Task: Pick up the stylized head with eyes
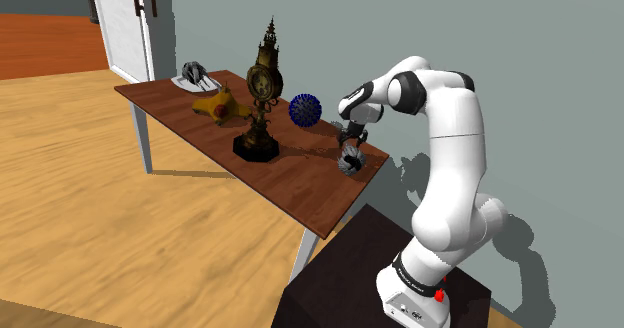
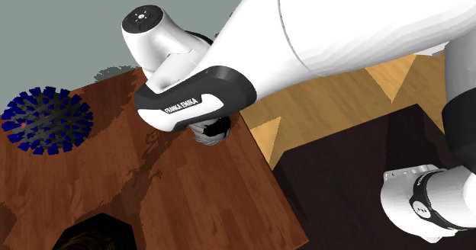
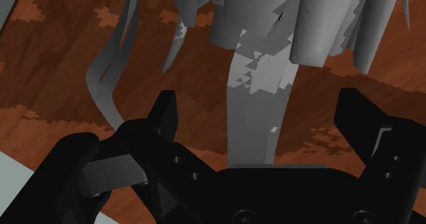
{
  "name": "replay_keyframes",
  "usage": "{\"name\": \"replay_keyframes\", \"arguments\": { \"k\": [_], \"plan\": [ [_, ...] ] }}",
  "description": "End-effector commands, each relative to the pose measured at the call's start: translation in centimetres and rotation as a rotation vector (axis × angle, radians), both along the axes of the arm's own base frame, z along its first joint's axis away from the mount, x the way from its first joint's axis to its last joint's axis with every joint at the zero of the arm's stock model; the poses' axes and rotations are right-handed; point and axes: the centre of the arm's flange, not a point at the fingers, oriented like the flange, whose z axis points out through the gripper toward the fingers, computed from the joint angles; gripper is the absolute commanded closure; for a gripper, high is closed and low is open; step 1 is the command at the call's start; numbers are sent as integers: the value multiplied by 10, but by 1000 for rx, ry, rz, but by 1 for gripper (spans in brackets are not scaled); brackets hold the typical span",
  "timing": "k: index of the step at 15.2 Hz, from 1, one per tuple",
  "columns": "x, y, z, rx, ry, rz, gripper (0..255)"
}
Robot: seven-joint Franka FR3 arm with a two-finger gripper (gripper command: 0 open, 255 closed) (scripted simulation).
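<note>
The pincer (image 1: pixel 350 140) is wide open and holds nothing. Its 2 fingers (image 3: pixel 165 117) flank a strip of the grey stylized head (image 1: pixel 351 163) without contact. The stylized head sits on the brown surface (image 1: pixel 300 191) directly beneath the pincer.

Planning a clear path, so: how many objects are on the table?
5: grey object at the far end, then yellow figure, ornate clock, blue spiky ball, and grey head below the gripper at the near end. Something behind the clock may be hidden.

On the brown wooden table (image 1: pixel 300 191), the black gripper (image 1: pixel 350 146) hangs just above a grey spiky head (image 1: pixel 350 163) near the corner. A blue spiked ball (image 1: pixel 305 109) and an ornate brass clock (image 1: pixel 262 86) stand nearby.
</note>
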Motion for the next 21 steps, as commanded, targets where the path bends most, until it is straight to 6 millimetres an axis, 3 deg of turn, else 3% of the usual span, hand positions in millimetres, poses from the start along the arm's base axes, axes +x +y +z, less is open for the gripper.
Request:
{"name": "replay_keyframes", "arguments": {
  "k": [1, 2, 3, 12, 21],
  "plan": [
    [0, -1, -8, 0, 0, 0, 0],
    [0, -1, -8, 0, 0, 0, 0],
    [-1, -1, -8, 0, 0, 0, 255],
    [0, -1, -8, 0, 0, 0, 255],
    [0, -1, 39, 0, 0, 0, 255]
  ]
}}
